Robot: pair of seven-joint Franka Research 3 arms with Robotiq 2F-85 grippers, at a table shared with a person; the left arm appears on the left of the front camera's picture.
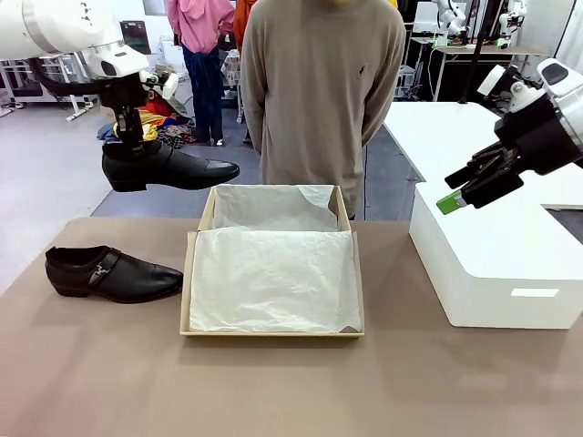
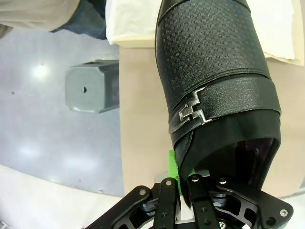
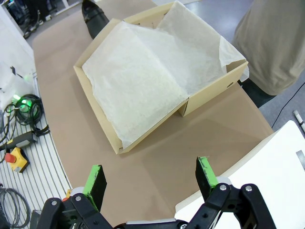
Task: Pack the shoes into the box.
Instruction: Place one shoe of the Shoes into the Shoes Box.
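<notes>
Glossy black leather, stiff yet slick, I judge. The lifted shoe (image 1: 168,168) hangs at ten o'clock from the box (image 1: 187,300), the left jaws pinching its heel collar, the firmest hold. The second shoe (image 1: 109,273) lies on the table (image 1: 91,391) at nine o'clock. The right jaws are spread and empty at two o'clock.

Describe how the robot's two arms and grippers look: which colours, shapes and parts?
Both arms have smooth, rounded white shells: the left arm, the right arm. The left gripper and right gripper are black, with jointed links, visible bolts and flat green pads on two fingers.
</notes>
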